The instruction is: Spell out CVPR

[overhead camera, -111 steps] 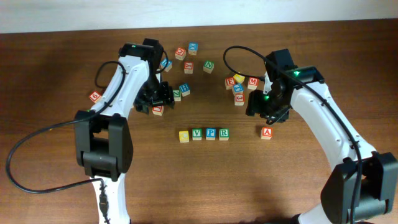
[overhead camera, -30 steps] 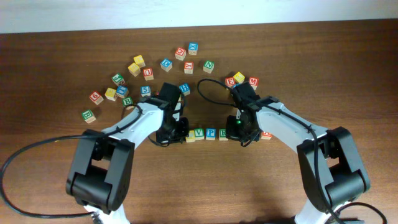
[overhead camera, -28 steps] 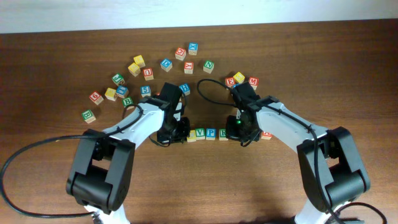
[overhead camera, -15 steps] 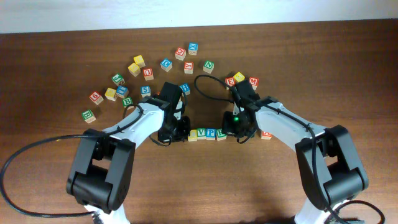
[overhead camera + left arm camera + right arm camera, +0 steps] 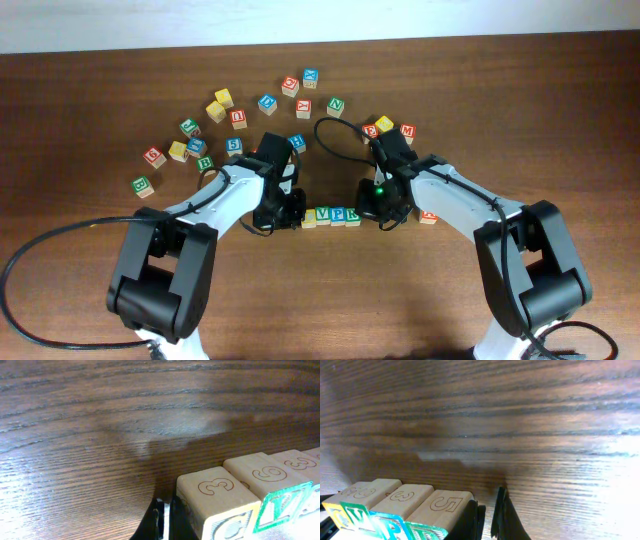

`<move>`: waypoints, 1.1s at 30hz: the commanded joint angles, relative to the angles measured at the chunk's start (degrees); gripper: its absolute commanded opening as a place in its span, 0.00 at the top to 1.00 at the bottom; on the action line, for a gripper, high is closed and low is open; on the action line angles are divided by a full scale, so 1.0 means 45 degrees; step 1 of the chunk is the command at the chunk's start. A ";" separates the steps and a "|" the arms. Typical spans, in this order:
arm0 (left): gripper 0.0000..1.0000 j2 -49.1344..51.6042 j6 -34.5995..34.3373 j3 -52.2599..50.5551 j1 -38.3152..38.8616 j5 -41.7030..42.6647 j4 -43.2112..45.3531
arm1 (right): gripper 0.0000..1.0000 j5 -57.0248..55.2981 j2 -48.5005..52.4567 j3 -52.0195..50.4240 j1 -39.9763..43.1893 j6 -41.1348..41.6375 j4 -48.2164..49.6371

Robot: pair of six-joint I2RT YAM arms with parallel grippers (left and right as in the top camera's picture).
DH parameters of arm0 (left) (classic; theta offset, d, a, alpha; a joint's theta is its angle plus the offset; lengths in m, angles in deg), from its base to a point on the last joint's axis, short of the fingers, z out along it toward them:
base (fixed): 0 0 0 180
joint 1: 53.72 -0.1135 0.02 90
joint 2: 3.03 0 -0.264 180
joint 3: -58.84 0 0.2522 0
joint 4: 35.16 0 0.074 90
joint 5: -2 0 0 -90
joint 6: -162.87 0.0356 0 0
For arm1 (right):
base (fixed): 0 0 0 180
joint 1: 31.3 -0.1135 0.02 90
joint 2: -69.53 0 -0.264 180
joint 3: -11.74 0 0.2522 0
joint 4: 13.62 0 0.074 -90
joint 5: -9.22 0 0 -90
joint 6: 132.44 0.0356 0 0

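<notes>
Left claw (image 5: 164,521) and right claw (image 5: 488,512) had squeezed inward since a second ago, closing the CVPR row (image 5: 331,215) up tight on the tabletop (image 5: 400,300). Each sat pinched narrow and empty, left against the C block (image 5: 215,495), right against the R block (image 5: 442,509).

Dark wooden table (image 5: 100,80) carries a block row (image 5: 331,215) and scattered letter blocks (image 5: 238,117).

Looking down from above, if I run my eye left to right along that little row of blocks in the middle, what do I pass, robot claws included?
left gripper → yellow C block → green V block → blue P block → green R block → right gripper → red block partly hidden by the right arm
</notes>
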 commanded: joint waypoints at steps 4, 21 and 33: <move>1.00 0.0330 0.0301 0.0583 -0.0622 -0.0913 -0.0350 | 0.96 -0.0073 0.0141 -0.0112 -0.0068 0.0112 -0.0481; 1.00 -0.0913 0.0471 0.2890 -0.0729 -0.0423 -0.0413 | 0.96 -0.0058 0.0136 -0.0092 0.0952 -0.0272 -0.0476; 1.00 0.0544 -0.0525 0.2880 0.1156 -0.1345 0.0602 | 0.96 -0.1885 -0.1681 0.4847 0.2137 -0.2025 -0.6562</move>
